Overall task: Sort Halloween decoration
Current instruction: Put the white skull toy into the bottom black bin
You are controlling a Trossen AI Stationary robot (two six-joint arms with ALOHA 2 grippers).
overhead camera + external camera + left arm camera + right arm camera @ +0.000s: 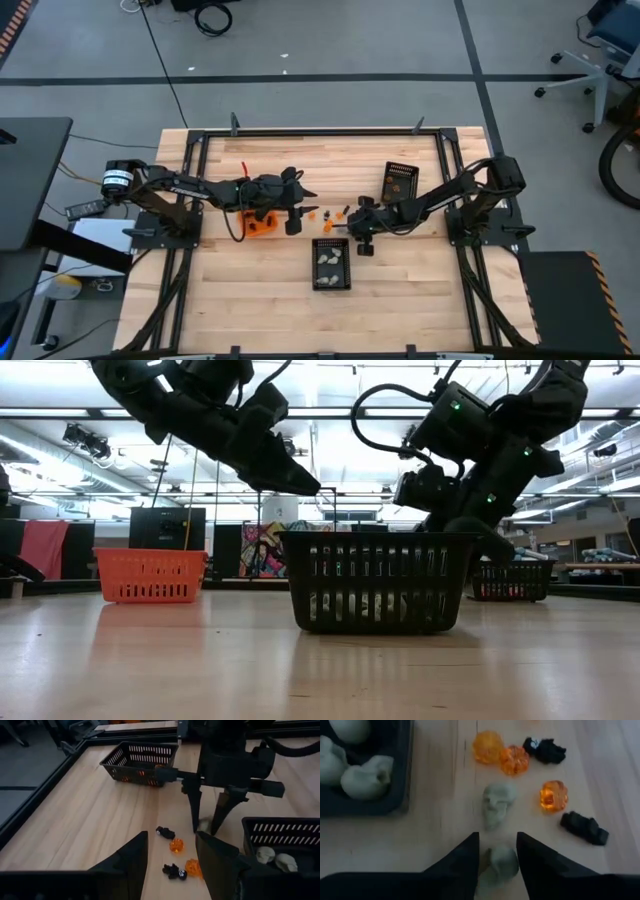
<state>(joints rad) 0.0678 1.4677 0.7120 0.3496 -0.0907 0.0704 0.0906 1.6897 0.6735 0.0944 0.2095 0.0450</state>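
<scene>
A: What are the right gripper's (497, 857) fingers doing?
B: They stand apart, straddling a pale skull piece (499, 863) on the table; whether they pinch it, I cannot tell. A second skull (497, 809) lies just past it at twelve o'clock.

A: And the other pieces?
B: Orange pumpkins (514, 760) and black pieces (584, 827) sit at one to two o'clock; more skulls lie in the black mesh bin (365, 804) at ten o'clock.

A: The left gripper (171, 855)?
B: Fingers apart, empty, above the pile beside the orange bin (262, 226).

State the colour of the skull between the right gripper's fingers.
Pale grey-white skull, best seen in the right wrist view.
</scene>
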